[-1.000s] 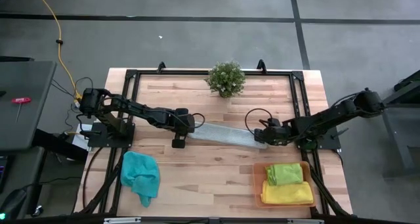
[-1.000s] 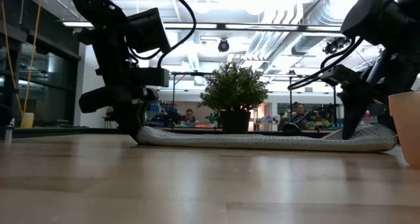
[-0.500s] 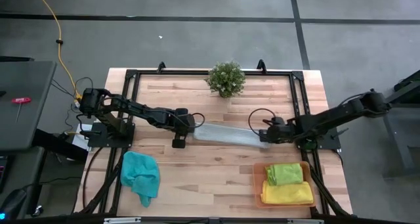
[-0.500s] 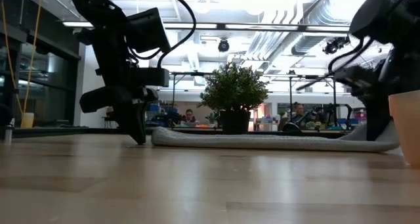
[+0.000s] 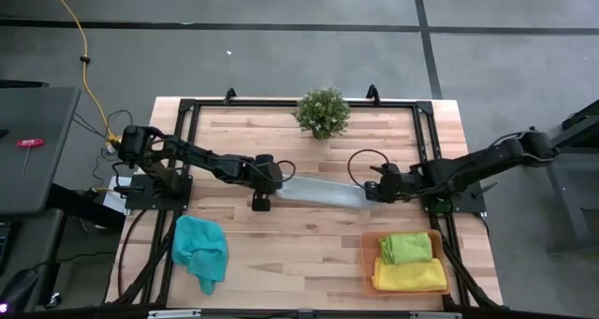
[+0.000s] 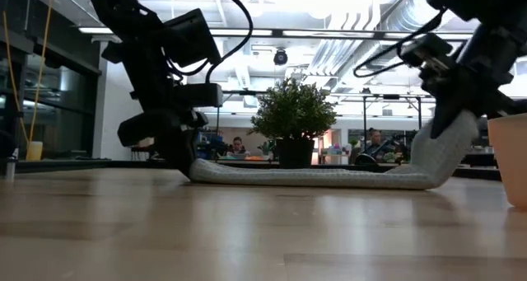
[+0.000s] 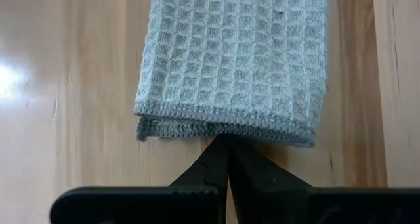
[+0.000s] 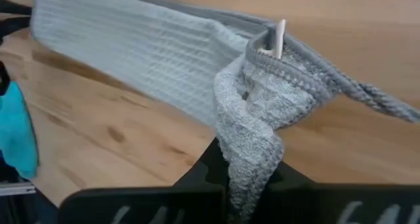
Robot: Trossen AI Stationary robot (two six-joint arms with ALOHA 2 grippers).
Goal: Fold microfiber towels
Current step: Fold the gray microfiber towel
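A light grey towel (image 5: pixel 318 190), folded into a long strip, lies across the table's middle. My left gripper (image 5: pixel 275 181) is shut at the strip's left end (image 7: pixel 226 127). My right gripper (image 5: pixel 371 192) is shut on the right end and holds it up off the wood (image 6: pixel 436 153). A teal towel (image 5: pixel 199 249) lies crumpled at the near left. A lime green towel (image 5: pixel 404 247) and a yellow towel (image 5: pixel 410 275) lie folded in an orange tray (image 5: pixel 367 263) at the near right. My left gripper's shut fingertips (image 7: pixel 228 152) meet the hem of the strip's left end (image 7: pixel 223 131), low on the table and level with it. Whether they pinch the hem or only touch it, I cannot tell. That end lies flat, two layers showing. My right gripper pinches the bunched right end (image 8: pixel 252 142) of the grey towel between its two fingers, several layers gathered together. The fingers come slanting down from the table's right. This end rises off the table to the fingers, and the rest of the strip lies flat.
A small potted plant (image 5: pixel 323 111) stands at the far middle edge, behind the strip. Bare wood lies between the strip and the near edge, with the teal towel on one side and the tray on the other.
My right gripper has shut on the grey towel's right end, drawn the strip a little toward the table's right, then lifted that end and carried it slightly back left. My left gripper has stayed shut and moved right, following the strip's left end.
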